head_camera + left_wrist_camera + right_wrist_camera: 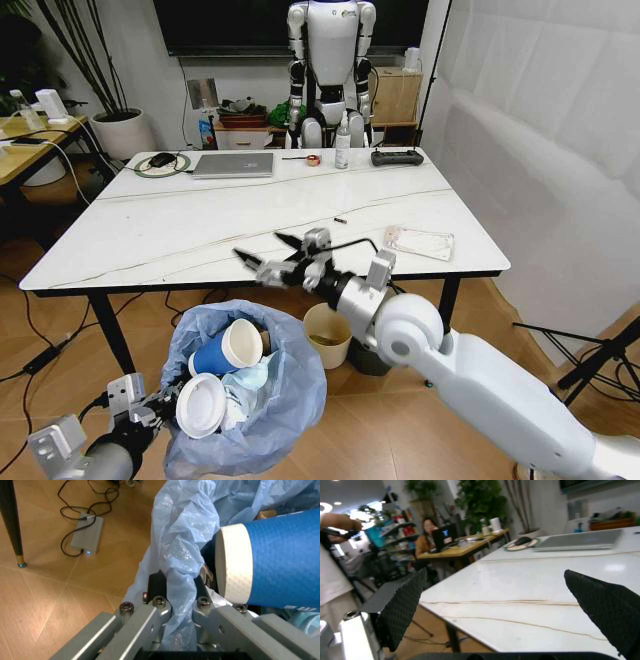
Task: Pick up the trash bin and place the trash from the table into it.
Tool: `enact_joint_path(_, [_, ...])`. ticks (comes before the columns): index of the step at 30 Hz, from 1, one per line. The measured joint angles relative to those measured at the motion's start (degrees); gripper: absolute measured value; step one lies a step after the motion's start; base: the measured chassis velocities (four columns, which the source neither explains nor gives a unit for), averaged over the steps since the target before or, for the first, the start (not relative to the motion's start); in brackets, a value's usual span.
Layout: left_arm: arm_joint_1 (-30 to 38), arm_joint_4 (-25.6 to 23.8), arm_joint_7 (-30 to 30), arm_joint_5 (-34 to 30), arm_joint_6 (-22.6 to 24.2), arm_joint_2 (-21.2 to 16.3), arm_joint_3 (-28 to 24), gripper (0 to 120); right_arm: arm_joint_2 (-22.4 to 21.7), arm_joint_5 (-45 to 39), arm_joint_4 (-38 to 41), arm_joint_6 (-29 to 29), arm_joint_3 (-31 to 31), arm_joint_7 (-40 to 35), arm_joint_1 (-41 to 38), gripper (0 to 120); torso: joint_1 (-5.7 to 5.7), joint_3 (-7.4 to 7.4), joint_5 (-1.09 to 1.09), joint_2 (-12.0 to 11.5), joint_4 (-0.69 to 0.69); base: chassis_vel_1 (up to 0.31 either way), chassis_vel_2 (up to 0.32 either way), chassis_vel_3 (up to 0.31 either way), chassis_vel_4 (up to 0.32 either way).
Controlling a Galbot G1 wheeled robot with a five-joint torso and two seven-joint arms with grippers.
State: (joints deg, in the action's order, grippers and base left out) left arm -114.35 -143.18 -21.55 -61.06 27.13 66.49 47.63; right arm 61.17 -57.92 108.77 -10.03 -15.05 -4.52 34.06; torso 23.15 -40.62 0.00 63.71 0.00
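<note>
Holding the trash bin (pixel 250 400) at its left rim, my left gripper (pixel 150 410) has its metal fingers (pixel 202 588) pinched on a fold of the crinkled, translucent light-blue bag (pixel 182 555). The bin hangs low in front of the table (pixel 150 240), below its black front edge. Inside I see a textured blue paper cup (pixel 225 350) with a white rolled rim, a round white lid (pixel 200 405) and a pale-blue mask (pixel 250 380). My right gripper (pixel 268 256) hovers over the table's front edge, its ribbed black fingers (pixel 400 607) spread apart and empty above the veined marble-look top.
</note>
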Motion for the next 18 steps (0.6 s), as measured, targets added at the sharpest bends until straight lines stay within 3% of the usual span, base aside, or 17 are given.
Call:
enact_joint_path(9, [0.2, 0.0, 0.2, 0.0, -0.1, -0.1, -0.2, 0, 3.1, 5.0, -10.1, -3.7, 2.4, -0.9, -3.7, 100, 0.0, 0.0, 0.0, 0.0, -0.01, 0.0, 0.0, 0.0, 0.0])
enact_joint_path(14, [0.5, -0.1, 0.4, 0.4, -0.1, 0.1, -0.4, 0, 9.0, 13.3, -24.7, -8.0, 3.5, 2.1, -8.0, 100, 0.0, -0.01, 0.0, 0.0, 0.0, 0.0, 0.0, 0.0, 0.0])
enact_joint_path(18, [0.5, -0.1, 0.5, 0.5, -0.1, 0.2, -0.3, 0, 11.0, 15.8, -29.4, -7.9, 3.9, 4.1, -9.7, 100, 0.0, 0.0, -0.01, 0.0, 0.01, 0.0, 0.0, 0.0, 0.0])
